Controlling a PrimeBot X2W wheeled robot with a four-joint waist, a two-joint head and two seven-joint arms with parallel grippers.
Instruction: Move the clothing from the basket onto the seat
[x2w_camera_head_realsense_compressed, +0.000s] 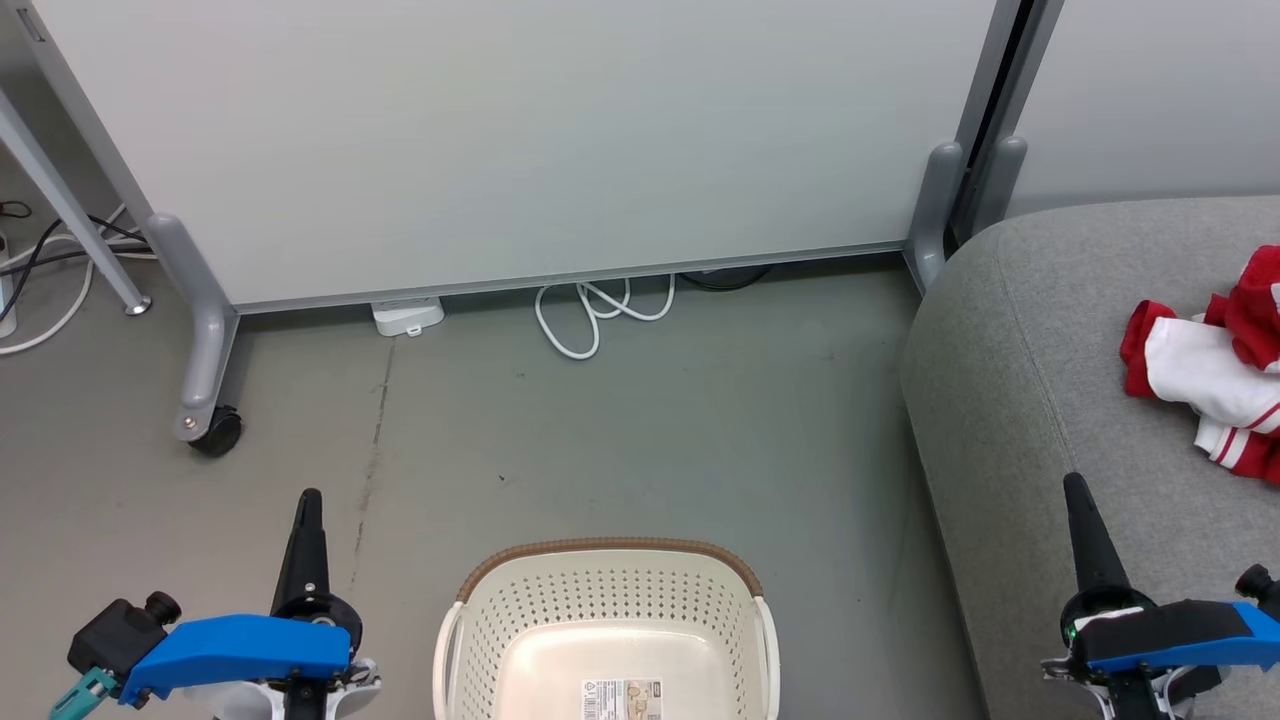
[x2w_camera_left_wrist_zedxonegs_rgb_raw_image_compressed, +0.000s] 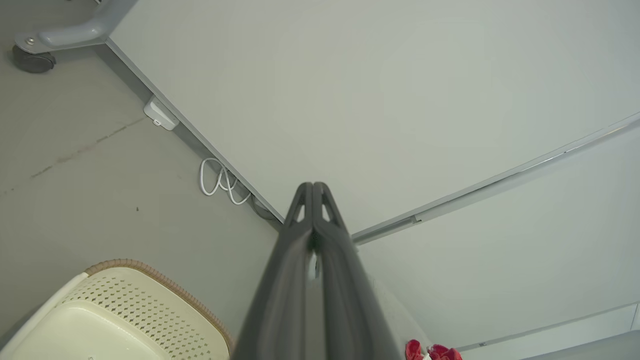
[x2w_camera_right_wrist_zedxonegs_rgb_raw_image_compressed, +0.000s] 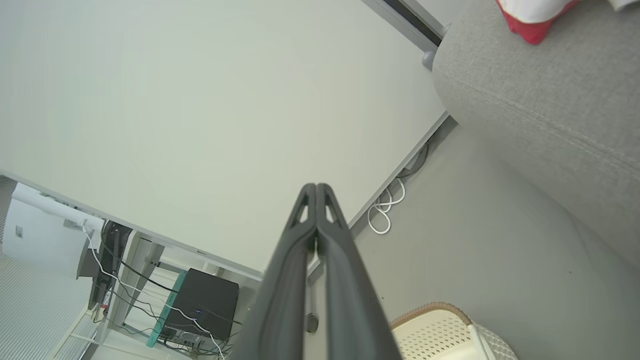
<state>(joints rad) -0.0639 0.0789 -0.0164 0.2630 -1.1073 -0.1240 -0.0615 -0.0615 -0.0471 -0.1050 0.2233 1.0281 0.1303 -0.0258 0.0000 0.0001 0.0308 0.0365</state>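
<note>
The grey seat (x2w_camera_head_realsense_compressed: 1020, 380) takes up the right side of my head view, its rounded corner curving down to the concrete floor (x2w_camera_head_realsense_compressed: 650, 430). The perforated cream basket (x2w_camera_head_realsense_compressed: 610, 600) stands on that floor straight in front of me, between the two arms and just beside the seat's near edge. I can see down to its bare base and the barcode label (x2w_camera_head_realsense_compressed: 622, 698), and no fabric lies in the part I can see.

The red-and-white clothing (x2w_camera_head_realsense_compressed: 1205, 375) lies crumpled on top of the seat cushion, well apart from the basket, and it runs off the right edge of the view. Because of that I cannot give its full outline or its long axis.

What matters for the next move is that the garment lies ahead of the right gripper (x2w_camera_head_realsense_compressed: 1074, 482) and to its right, up on the cushion. That gripper hangs over the seat's front portion and is clearly the nearer of the two. The left gripper (x2w_camera_head_realsense_compressed: 310, 497) sits over bare floor on the far side of the basket.

Both grippers have their fingers pressed tip to tip and nothing is caught between them. Each wrist view shows its own pair meeting at a point.

I judge the transfer not yet done. If the garment needs tidying, I would use the right arm.
</note>
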